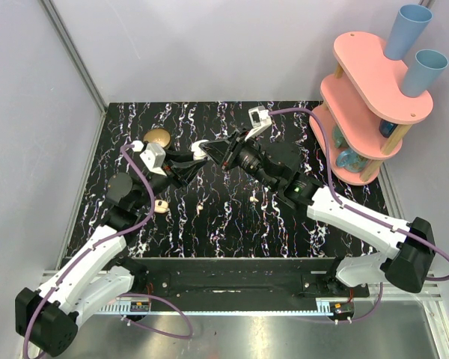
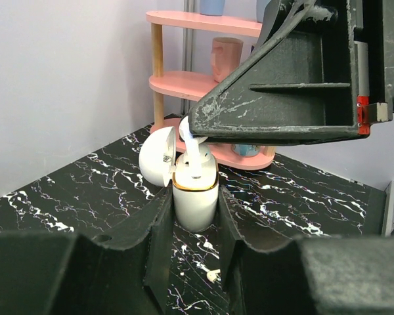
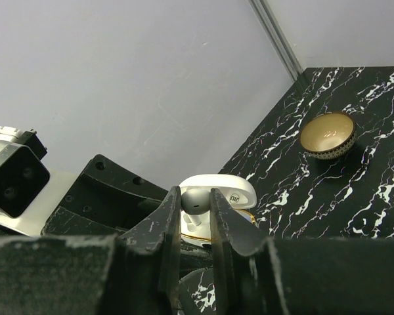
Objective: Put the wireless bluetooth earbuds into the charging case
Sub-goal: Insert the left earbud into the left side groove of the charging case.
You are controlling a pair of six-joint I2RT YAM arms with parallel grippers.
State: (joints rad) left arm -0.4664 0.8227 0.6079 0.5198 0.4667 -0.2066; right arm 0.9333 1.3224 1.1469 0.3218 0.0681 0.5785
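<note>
One earbud (image 2: 194,152) is pinched by the right gripper (image 3: 194,197) over the charging case (image 2: 196,209), clamped upright by the left gripper (image 2: 195,197) for insertion.

High rear overview, close opposed wrist views, sharing the charging case (image 2: 196,200)

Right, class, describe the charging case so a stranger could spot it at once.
Find the black marbled table, then the left gripper near its middle. It clamps a small white case, lid open. Unlike the round brass bowl nearby, it is white with a gold rim.
</note>
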